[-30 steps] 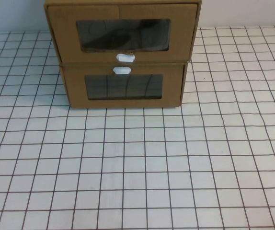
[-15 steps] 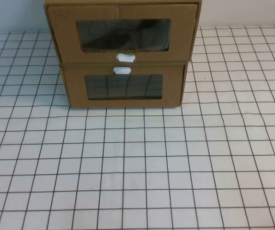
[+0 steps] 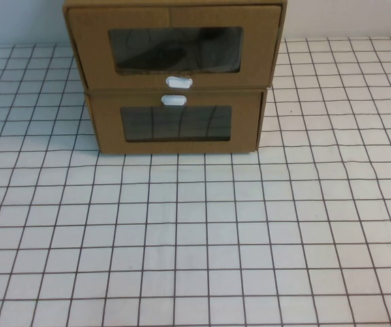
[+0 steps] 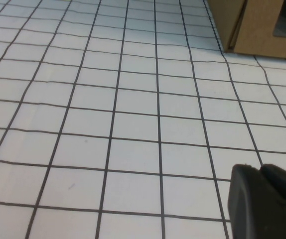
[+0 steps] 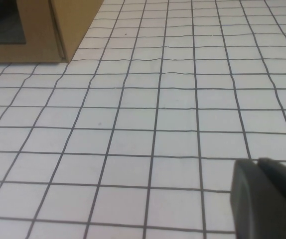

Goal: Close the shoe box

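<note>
The shoe box [image 3: 175, 27] is the upper of two stacked brown cardboard boxes at the far middle of the table, with a clear window and a white pull tab [image 3: 178, 82] below it. Its front appears to stand a little forward of the lower box's front. Neither gripper shows in the high view. My left gripper [image 4: 259, 169] is shut and empty, low over the table, well short and to the left of the boxes. My right gripper [image 5: 257, 162] is shut and empty, low over the table, to the right of the boxes.
The lower matching box [image 3: 175, 122] has its white tab [image 3: 173, 99] above its window. Its corners show in the left wrist view [image 4: 252, 30] and the right wrist view [image 5: 38, 30]. The white gridded table [image 3: 195, 231] stretches in front of the boxes.
</note>
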`<action>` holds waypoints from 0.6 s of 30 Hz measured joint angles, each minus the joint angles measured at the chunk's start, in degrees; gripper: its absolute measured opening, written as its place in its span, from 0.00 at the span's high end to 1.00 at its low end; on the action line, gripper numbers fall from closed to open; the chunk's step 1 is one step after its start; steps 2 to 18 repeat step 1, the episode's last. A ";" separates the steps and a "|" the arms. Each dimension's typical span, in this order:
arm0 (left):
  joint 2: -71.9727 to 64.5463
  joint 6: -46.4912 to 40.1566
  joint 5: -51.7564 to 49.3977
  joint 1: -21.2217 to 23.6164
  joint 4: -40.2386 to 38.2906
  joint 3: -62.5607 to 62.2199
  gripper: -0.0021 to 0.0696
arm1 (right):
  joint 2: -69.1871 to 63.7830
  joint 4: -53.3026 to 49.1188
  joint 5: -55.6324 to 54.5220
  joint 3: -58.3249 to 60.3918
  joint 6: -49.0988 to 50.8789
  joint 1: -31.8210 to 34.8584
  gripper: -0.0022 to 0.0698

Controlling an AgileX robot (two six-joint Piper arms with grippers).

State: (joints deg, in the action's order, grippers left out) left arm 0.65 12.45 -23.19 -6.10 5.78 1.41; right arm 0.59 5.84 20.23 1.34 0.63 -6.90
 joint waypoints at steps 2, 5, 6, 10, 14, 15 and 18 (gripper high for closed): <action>0.00 0.00 0.00 0.00 0.00 0.00 0.97 | 0.00 0.04 0.00 0.00 0.00 0.00 0.99; 0.00 0.00 0.00 0.00 0.00 0.00 0.97 | 0.00 0.04 0.00 0.00 0.00 0.00 0.99; 0.00 0.00 0.00 0.00 0.00 0.00 0.97 | 0.00 0.04 0.00 0.00 0.00 0.00 0.99; 0.00 0.00 0.00 0.00 0.00 0.00 0.97 | 0.00 0.04 0.00 0.00 0.00 0.00 0.99; 0.00 0.00 0.00 0.00 0.00 0.00 0.97 | 0.00 0.04 0.00 0.00 0.00 0.00 0.99; 0.00 0.00 0.00 0.00 0.00 0.00 0.97 | 0.00 0.04 0.00 0.00 0.00 0.00 0.99; 0.00 0.00 0.00 0.00 0.00 0.00 0.97 | 0.00 0.04 0.00 0.00 0.00 0.00 0.99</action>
